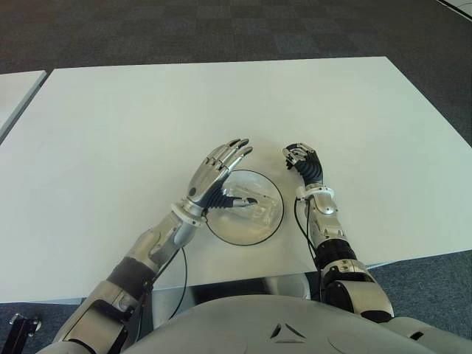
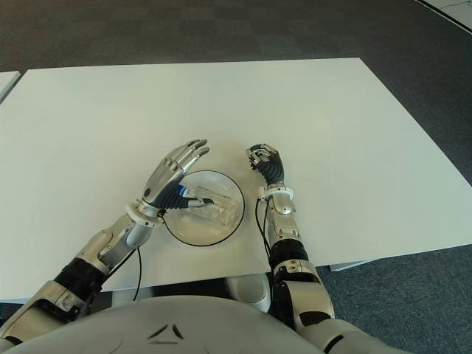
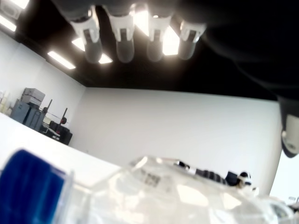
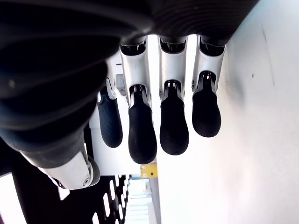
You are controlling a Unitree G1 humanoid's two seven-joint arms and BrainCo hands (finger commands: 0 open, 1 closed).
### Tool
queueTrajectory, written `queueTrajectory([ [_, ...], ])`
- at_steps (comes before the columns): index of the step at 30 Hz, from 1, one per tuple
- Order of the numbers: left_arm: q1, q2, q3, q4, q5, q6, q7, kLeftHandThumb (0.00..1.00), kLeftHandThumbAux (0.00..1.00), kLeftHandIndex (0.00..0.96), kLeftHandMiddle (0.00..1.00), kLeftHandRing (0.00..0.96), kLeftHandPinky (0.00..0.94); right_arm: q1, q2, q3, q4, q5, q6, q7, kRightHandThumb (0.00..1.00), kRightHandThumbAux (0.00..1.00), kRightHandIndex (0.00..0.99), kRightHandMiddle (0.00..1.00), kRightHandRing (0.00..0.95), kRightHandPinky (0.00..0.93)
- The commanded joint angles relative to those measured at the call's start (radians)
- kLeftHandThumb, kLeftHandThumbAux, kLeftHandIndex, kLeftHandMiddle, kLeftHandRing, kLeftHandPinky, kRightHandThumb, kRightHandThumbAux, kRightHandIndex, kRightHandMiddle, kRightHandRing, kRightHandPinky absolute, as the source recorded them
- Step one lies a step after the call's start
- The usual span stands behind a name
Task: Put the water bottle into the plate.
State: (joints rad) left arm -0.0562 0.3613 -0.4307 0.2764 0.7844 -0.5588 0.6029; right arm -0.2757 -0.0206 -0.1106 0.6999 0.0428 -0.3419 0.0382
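A clear water bottle [image 1: 251,207] with a blue cap [image 2: 182,193] lies on its side inside the round glass plate [image 1: 243,244] near the table's front edge. My left hand [image 1: 223,171] hovers over the plate's left part, fingers stretched out and open, with nothing in them. In the left wrist view the bottle [image 3: 187,196] and its cap [image 3: 28,186] lie just under the spread fingers [image 3: 124,44]. My right hand [image 1: 302,161] shows just right of the plate, its fingers [image 4: 174,126] curled toward the palm around nothing.
The white table [image 1: 147,118] stretches wide to the back and both sides of the plate. Its front edge runs close in front of the plate, near my torso. A second white table [image 1: 15,88] stands at the far left, with dark carpet [image 1: 221,29] beyond.
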Motion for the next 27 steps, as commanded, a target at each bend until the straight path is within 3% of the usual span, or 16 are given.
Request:
queueTrajectory([
  [1, 0.005, -0.026, 0.054, 0.079, -0.098, -0.067, 0.026, 0.000, 0.490, 0.000, 0.000, 0.000, 0.000, 0.013, 0.004, -0.005, 0.022, 0.010, 0.026, -0.001, 0.706, 0.728, 0.438, 0.692, 0.677, 0.675],
  [8, 0.022, -0.042, 0.163, 0.112, -0.255, -0.085, -0.024, 0.000, 0.495, 0.000, 0.000, 0.000, 0.000, 0.013, 0.003, -0.003, 0.028, 0.008, 0.016, 0.001, 0.706, 0.728, 0.438, 0.688, 0.674, 0.678],
  [14, 0.089, -0.107, 0.246, 0.078, -0.406, 0.035, -0.112, 0.000, 0.521, 0.000, 0.000, 0.000, 0.000, 0.011, 0.004, -0.001, 0.031, 0.007, 0.014, 0.000, 0.707, 0.728, 0.438, 0.686, 0.675, 0.680],
  [20, 0.088, -0.157, 0.305, 0.076, -0.480, 0.108, -0.158, 0.000, 0.533, 0.000, 0.000, 0.000, 0.000, 0.013, 0.004, 0.000, 0.031, 0.003, 0.013, -0.007, 0.707, 0.729, 0.438, 0.688, 0.677, 0.684],
  [27, 0.035, -0.161, 0.364, 0.265, -0.517, 0.051, -0.157, 0.000, 0.548, 0.000, 0.000, 0.000, 0.000, 0.014, 0.005, 0.002, 0.031, 0.002, 0.010, -0.010, 0.707, 0.729, 0.438, 0.691, 0.682, 0.691],
])
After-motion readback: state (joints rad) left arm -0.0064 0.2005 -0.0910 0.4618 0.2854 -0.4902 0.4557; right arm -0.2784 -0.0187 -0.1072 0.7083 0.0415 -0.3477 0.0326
